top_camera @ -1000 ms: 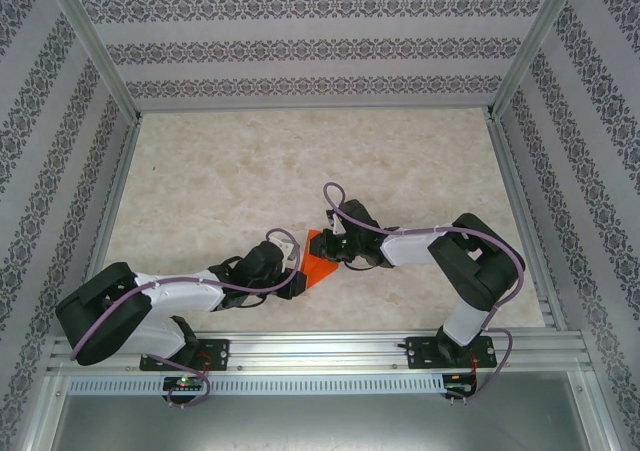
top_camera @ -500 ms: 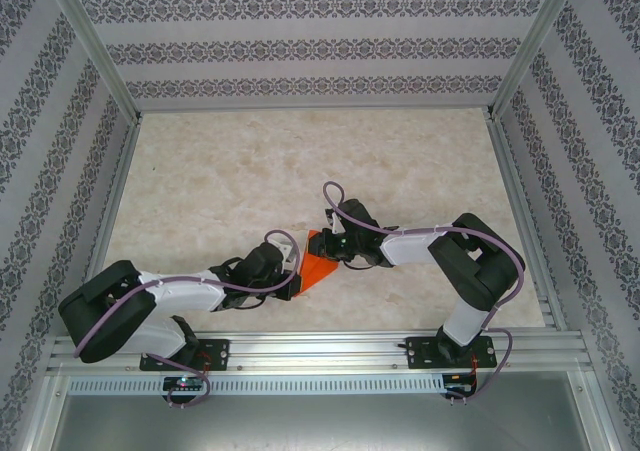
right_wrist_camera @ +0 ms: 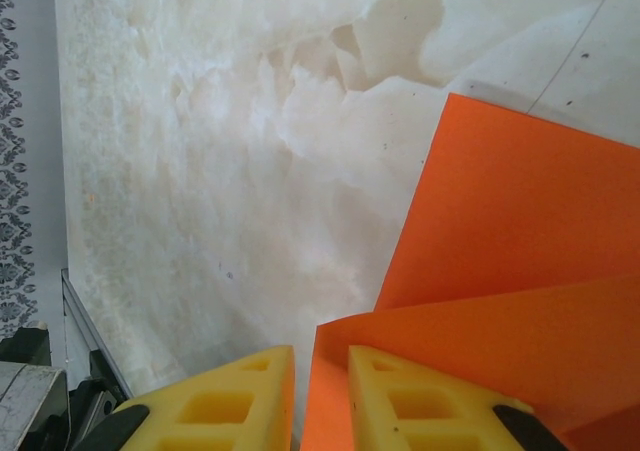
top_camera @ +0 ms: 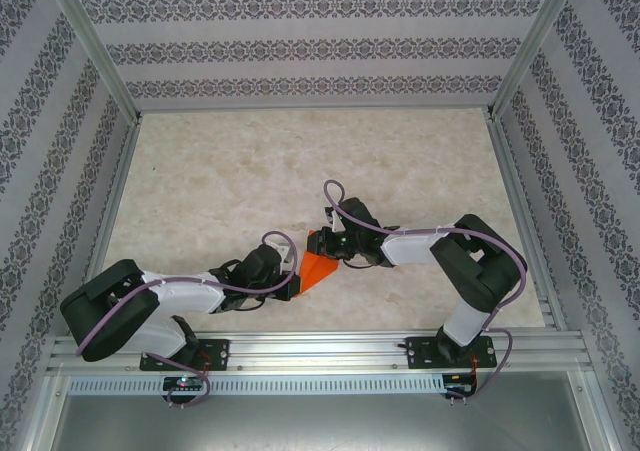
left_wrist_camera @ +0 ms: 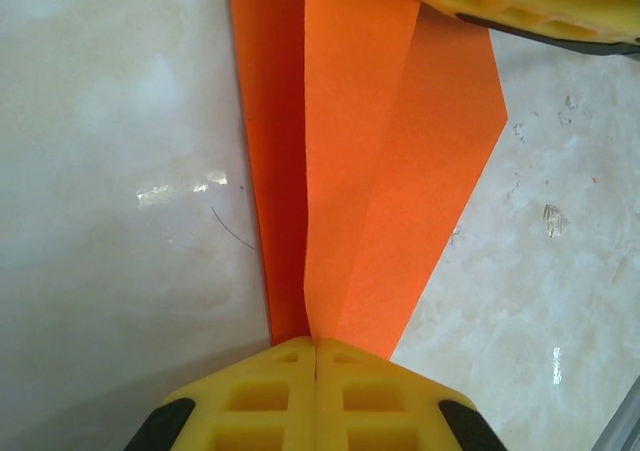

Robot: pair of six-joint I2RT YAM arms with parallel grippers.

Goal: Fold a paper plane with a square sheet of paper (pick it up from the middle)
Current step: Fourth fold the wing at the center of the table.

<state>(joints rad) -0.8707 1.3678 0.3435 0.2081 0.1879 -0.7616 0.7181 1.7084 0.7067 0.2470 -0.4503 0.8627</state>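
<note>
Orange paper plane (left_wrist_camera: 370,171) low over the table (top_camera: 220,171) near its front edge, between the two arms and taken at opposite ends, presumably to line up its centre crease. The left fingers (left_wrist_camera: 265,391) are clamped together on the narrow end. The right fingers (right_wrist_camera: 400,391) stand slightly apart astride a raised fold at the wide end; whether they pinch it cannot be told.

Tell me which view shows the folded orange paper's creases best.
Left wrist: the folded orange paper lies close up, its long creases and layers plain. Right wrist catches two overlapping flaps; top external, a small orange wedge.
</note>
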